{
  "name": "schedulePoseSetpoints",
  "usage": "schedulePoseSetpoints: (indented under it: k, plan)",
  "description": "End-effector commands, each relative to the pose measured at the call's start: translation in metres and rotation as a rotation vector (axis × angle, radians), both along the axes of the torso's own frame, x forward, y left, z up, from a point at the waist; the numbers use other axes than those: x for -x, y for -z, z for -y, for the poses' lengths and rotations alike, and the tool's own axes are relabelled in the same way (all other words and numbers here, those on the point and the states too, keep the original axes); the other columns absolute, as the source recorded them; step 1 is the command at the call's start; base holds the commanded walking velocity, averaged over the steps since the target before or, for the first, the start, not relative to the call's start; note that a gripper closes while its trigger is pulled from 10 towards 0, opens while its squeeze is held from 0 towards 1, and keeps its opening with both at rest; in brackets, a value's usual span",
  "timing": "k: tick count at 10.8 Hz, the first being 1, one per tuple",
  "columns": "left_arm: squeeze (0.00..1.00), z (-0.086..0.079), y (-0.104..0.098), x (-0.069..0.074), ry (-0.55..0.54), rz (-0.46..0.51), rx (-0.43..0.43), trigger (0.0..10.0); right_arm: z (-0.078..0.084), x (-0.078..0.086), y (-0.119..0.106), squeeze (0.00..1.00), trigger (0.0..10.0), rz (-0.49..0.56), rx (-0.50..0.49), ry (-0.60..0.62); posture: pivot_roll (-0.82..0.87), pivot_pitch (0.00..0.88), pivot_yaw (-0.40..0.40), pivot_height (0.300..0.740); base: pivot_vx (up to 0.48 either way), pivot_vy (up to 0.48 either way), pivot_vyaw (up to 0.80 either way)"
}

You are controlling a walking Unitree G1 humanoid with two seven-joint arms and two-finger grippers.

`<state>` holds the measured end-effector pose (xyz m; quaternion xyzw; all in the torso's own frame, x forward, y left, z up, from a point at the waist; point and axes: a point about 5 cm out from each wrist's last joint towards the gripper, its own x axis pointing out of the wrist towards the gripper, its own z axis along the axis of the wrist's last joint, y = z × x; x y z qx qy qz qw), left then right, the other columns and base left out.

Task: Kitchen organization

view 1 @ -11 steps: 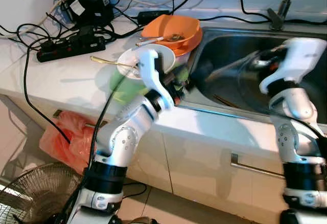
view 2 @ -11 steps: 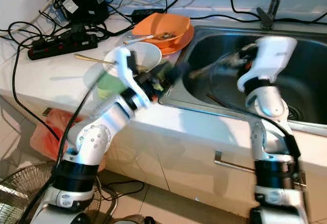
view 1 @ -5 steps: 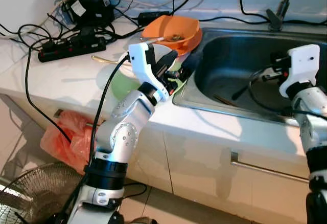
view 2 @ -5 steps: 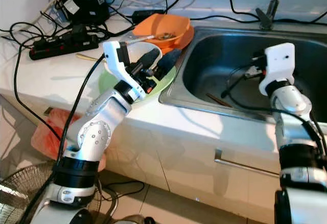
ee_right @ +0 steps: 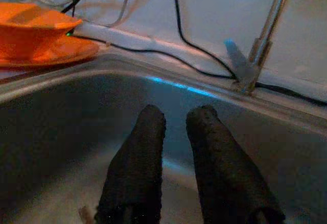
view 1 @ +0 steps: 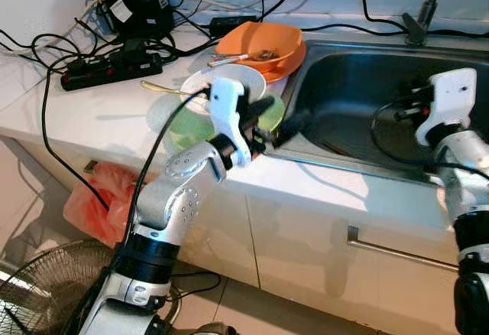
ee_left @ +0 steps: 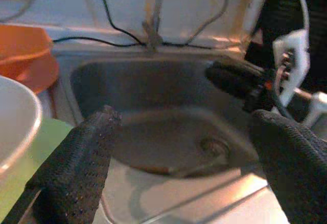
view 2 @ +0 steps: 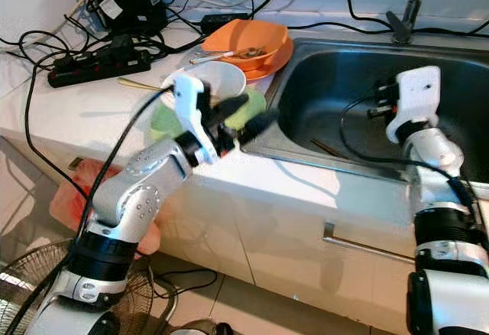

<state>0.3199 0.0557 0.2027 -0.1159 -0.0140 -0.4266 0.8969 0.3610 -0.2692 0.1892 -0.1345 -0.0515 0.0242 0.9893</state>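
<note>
The left end effector [view 1: 279, 119], fingers spread and holding nothing, hovers at the sink [view 1: 367, 75] rim, at 3 o'clock from the white bowl [view 1: 229, 85] on the green plate [view 1: 177, 121]. The right end effector [ee_right: 173, 127], fingers nearly together and empty, hangs over the sink. Orange bowl [view 1: 260, 42] sits on the counter [view 1: 84, 113] at 12 o'clock.

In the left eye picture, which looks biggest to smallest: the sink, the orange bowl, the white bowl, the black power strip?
1. sink
2. orange bowl and white bowl look about alike; the robot's left hand partly hides the white one.
3. black power strip
</note>
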Motion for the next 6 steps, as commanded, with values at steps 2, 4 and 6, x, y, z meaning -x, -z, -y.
schedulePoseSetpoints:
  k: [2,4,6]
  plan:
    - [1.00,-0.0016,0.0032,0.0006,0.009,-0.002,-0.062,10.0,-0.0037,-0.0016,-0.0038,1.00,10.0,0.023,0.002,-0.031,0.12,0.059,0.159,0.740,0.000,0.000,0.00]
    - [1.00,-0.0001,0.0036,0.0023,0.018,-0.013,-0.074,10.0,-0.0043,-0.0019,-0.0057,1.00,10.0,0.030,0.005,-0.039,0.12,0.060,0.158,0.740,0.000,0.000,0.00]
    - [1.00,0.0000,0.0017,0.0017,0.020,-0.010,-0.075,10.0,-0.0089,-0.0029,-0.0098,1.00,10.0,0.053,-0.004,-0.058,0.13,0.056,0.158,0.740,0.000,0.000,0.00]
